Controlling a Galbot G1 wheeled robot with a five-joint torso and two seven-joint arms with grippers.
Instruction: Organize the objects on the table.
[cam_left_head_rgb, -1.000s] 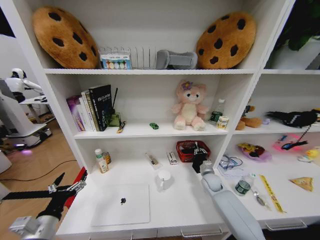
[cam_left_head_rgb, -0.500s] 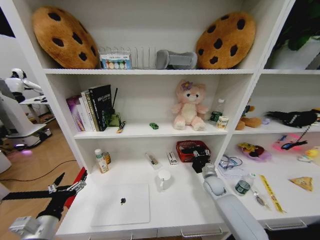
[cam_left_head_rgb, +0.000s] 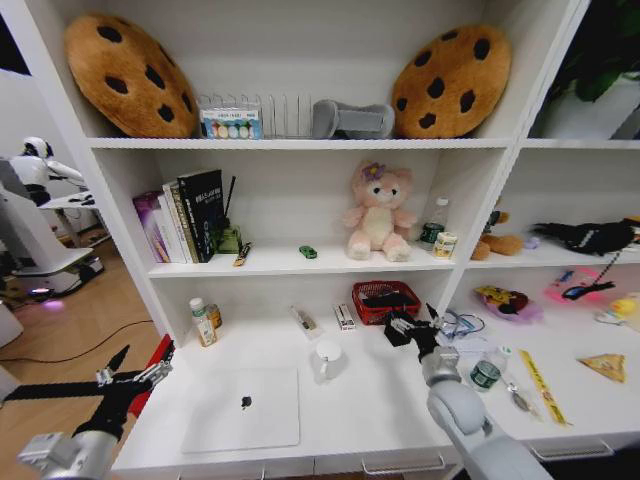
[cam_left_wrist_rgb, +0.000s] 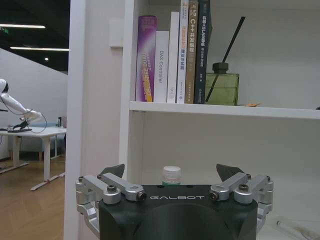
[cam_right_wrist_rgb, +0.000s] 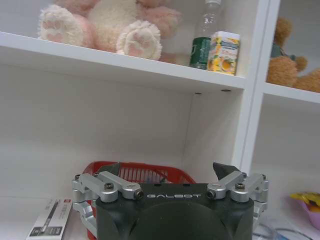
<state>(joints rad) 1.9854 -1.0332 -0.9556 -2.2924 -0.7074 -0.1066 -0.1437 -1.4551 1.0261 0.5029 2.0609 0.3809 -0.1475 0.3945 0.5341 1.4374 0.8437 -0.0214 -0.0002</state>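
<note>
The silver-white laptop (cam_left_head_rgb: 240, 410) lies shut on the near left of the white table (cam_left_head_rgb: 370, 395), with a dark apple logo on its lid. On the middle shelf sits the tiny green toy car (cam_left_head_rgb: 308, 252). A clear green-labelled bottle is on the table's right part. My right gripper (cam_left_head_rgb: 414, 326) hovers open just right of the red basket (cam_left_head_rgb: 385, 298), which the right wrist view shows beyond the gripper (cam_right_wrist_rgb: 167, 168) as a red basket (cam_right_wrist_rgb: 135, 172). My left gripper (cam_left_head_rgb: 140, 362) waits open off the table's left end.
A white mug (cam_left_head_rgb: 327, 355) stands mid-table, a small bottle (cam_left_head_rgb: 203, 322) at back left, a white box (cam_left_head_rgb: 345, 316) by the basket. Books (cam_left_wrist_rgb: 172, 55) and a green diffuser bottle (cam_left_wrist_rgb: 221, 87) fill the shelf above. Clutter and a yellow strip (cam_left_head_rgb: 543, 385) lie at right.
My right arm has swung to the right; its gripper has moved from in front of the red basket to beside the basket's right end. The left arm has stayed still.
</note>
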